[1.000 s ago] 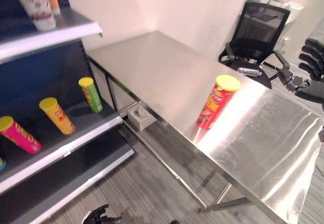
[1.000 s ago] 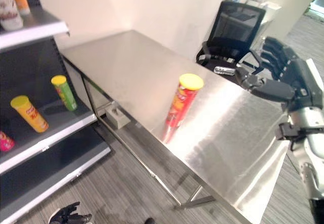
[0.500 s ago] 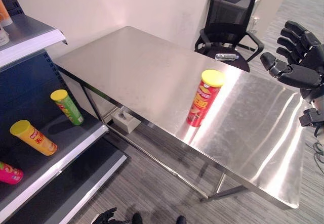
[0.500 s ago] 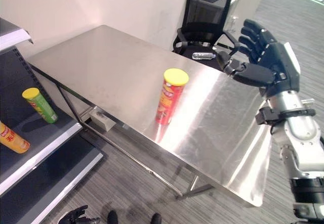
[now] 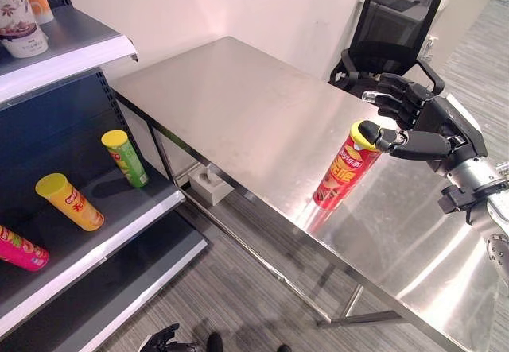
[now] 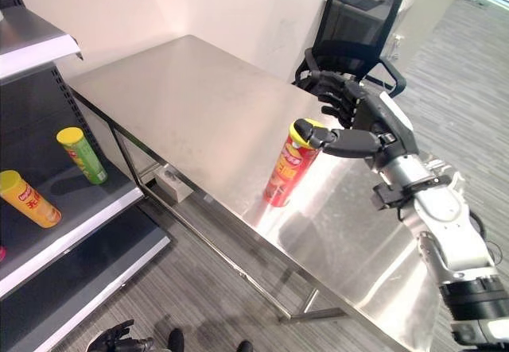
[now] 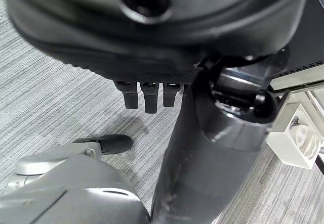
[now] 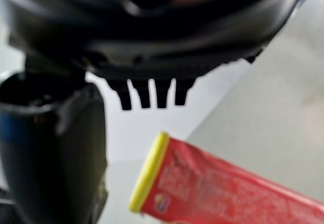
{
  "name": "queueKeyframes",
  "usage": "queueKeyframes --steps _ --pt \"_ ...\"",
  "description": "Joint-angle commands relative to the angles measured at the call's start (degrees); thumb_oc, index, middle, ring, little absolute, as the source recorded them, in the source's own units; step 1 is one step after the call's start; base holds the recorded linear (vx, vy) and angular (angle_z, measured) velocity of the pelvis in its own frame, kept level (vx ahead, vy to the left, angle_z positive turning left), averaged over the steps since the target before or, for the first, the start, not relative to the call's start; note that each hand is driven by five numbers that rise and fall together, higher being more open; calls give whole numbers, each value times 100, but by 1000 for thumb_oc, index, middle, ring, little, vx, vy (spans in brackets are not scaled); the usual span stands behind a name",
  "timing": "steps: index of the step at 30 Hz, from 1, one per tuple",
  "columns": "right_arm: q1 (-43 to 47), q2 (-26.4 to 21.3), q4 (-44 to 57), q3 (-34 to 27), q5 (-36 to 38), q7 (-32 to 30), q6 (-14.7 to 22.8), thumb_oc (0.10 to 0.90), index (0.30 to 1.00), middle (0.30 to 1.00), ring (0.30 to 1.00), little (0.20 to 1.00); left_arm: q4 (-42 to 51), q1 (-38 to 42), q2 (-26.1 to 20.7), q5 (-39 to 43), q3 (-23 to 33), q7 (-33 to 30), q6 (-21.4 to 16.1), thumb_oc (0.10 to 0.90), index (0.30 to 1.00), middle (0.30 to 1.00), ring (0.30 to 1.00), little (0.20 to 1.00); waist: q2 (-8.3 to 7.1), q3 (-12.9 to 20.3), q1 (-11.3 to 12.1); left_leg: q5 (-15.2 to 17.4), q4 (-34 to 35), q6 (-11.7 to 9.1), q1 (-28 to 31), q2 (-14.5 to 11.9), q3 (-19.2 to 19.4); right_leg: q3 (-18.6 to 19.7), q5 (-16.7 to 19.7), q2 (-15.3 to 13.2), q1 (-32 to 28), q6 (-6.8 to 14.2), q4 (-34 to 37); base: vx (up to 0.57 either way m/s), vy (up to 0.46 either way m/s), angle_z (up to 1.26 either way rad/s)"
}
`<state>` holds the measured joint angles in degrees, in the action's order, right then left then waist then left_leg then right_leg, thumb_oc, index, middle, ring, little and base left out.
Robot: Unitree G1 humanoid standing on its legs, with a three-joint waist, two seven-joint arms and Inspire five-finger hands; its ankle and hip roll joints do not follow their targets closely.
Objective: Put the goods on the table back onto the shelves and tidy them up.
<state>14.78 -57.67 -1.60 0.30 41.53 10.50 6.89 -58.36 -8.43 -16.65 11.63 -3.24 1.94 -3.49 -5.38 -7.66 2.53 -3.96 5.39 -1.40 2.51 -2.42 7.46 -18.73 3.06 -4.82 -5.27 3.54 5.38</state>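
While red can point(image 5: 343, 171) stands on table point(image 5: 238, 106), R hand point(image 6: 367, 126) hovers at its lid w/ fingers spread.

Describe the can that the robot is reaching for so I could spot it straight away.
Find the steel table between the shelves and the office chair. Near its front edge stands a red can with a yellow lid, right at the right hand. It is the one can on the table; the green can, orange can and pink can sit on the shelves.
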Motion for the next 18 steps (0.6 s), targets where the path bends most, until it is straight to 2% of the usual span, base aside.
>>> queueKeyframes --steps 1,4,8,18 --pt "806 -225 376 -311 184 -63 481 800 900 900 900 900 -252 34 -143 -206 -237 47 -103 800 900 900 900 900 -144 386 181 249 -39 -296 36 -324 62 -162 -117 -509 -203 575 -85 0 0 0" --pt "794 -209 481 -245 245 55 450 800 900 900 900 900 -237 6 -133 -222 -250 52 -103 800 900 900 900 900 -149 393 202 248 -39 -299 31 -321 42 -164 -126 -509 -212 570 -79 0 0 0" --pt "635 -531 618 -46 160 325 333 800 900 900 900 900 -202 -3 -117 -291 -299 123 -114 800 900 900 900 900 -162 399 190 239 -39 -310 22 -320 23 -191 -129 -503 -228 572 -72 0 0 0" --pt "469 -923 548 66 -397 351 283 800 900 900 900 900 -217 2 -107 -411 -296 147 -139 800 900 900 900 900 -166 392 169 215 -39 -331 -18 -328 8 -235 -114 -500 -220 581 -42 -2 0 3"
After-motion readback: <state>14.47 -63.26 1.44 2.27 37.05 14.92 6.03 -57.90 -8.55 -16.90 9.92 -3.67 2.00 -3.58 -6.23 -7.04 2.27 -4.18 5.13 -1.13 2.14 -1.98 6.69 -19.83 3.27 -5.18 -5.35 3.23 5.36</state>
